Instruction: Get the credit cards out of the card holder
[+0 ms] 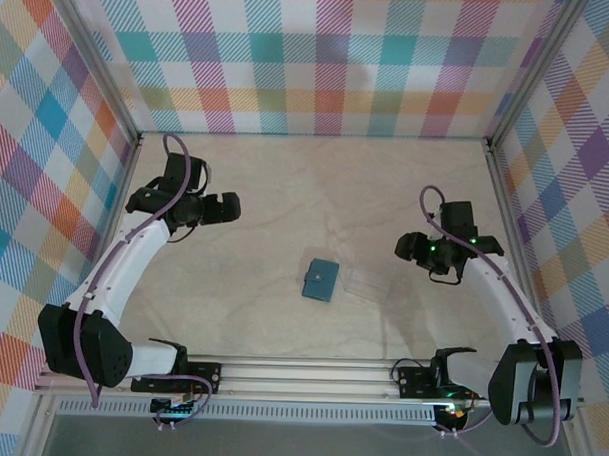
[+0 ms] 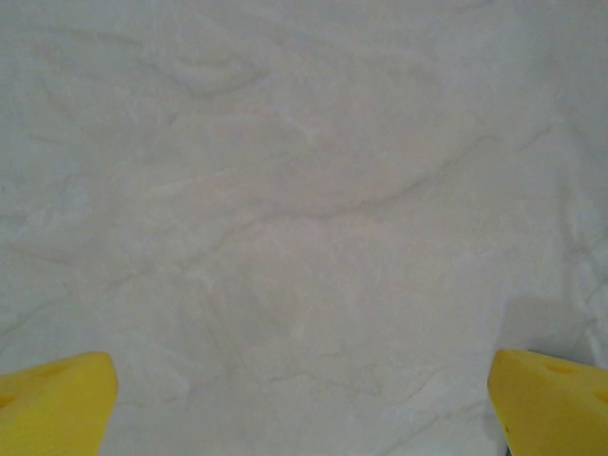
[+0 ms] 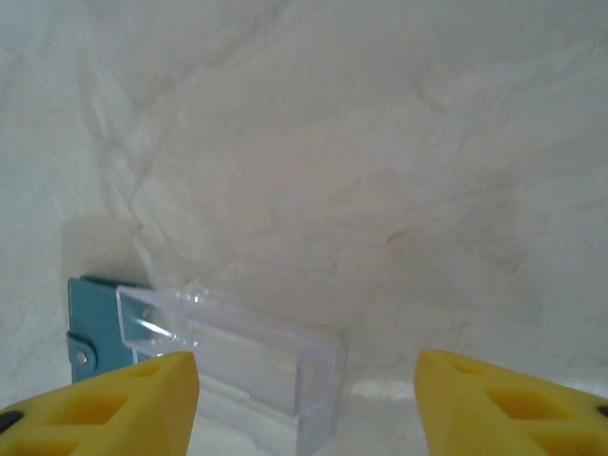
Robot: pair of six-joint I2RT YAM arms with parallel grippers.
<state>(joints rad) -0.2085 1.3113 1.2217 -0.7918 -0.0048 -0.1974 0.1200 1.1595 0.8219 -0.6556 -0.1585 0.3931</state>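
Observation:
The teal card holder (image 1: 321,280) lies shut and flat near the middle of the table. In the right wrist view its edge with a small snap tab (image 3: 93,328) peeks out behind a clear plastic case. The credit cards are hidden. My right gripper (image 1: 402,248) hovers to the right of the holder. Its yellow fingers stand open (image 3: 309,399) with nothing between them, and the clear case lies just ahead of the left one. My left gripper (image 1: 230,207) is far off at the back left. It is wide open (image 2: 304,399) over bare table.
A clear plastic case (image 1: 368,285) lies just right of the holder, touching or almost touching it (image 3: 237,361). Checkered walls with metal frame posts (image 1: 506,195) close in the pale marbled table (image 1: 316,188) on three sides.

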